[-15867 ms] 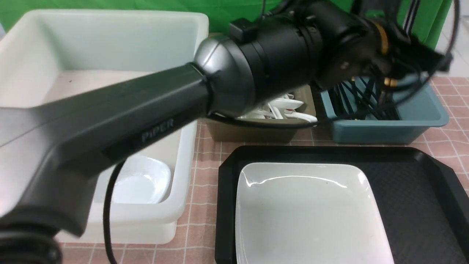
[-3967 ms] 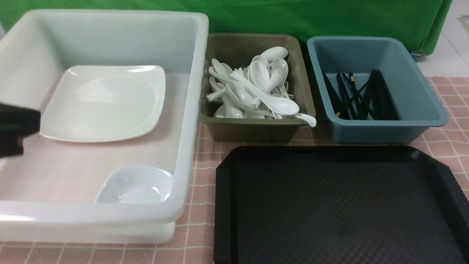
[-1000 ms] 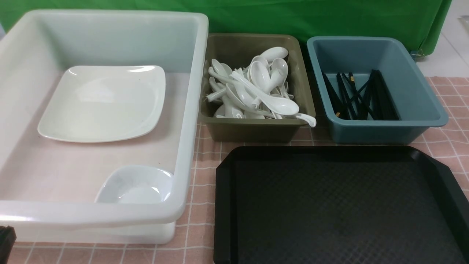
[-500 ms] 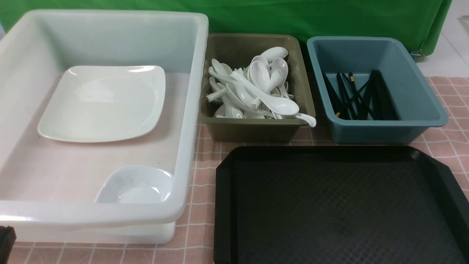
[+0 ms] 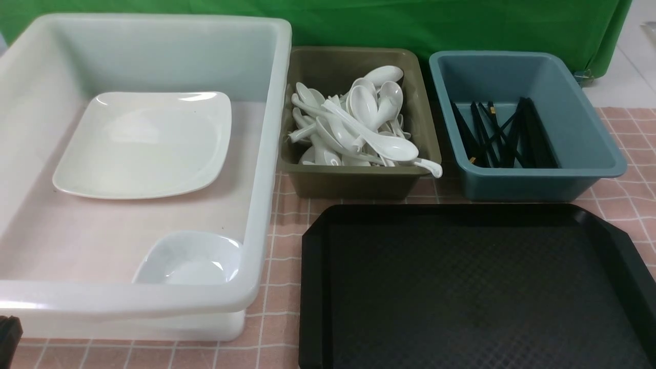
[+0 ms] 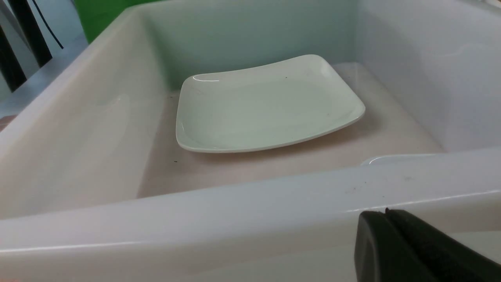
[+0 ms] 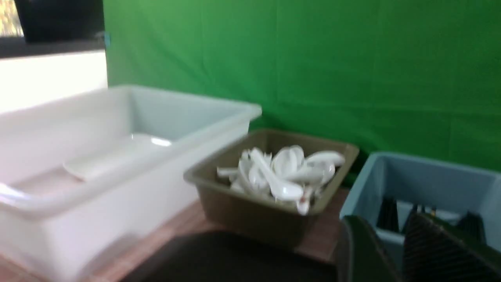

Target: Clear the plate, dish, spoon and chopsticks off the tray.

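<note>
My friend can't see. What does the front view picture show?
A black tray sits bare in front. A white tub on the left holds a plate and a small dish; behind the tray, a brown bin holds white spoons and a blue bin holds black chopsticks.

The tray (image 5: 461, 287) runs off the front view's bottom and right edges. The white tub's (image 5: 154, 302) near wall hides the lower part of the dish (image 5: 192, 256). The left gripper (image 5: 7, 333) is only a dark sliver at the corner. The whole right wrist view is blurred; the right gripper's (image 7: 395, 250) jaws seem slightly parted, with their tips in view.
</note>
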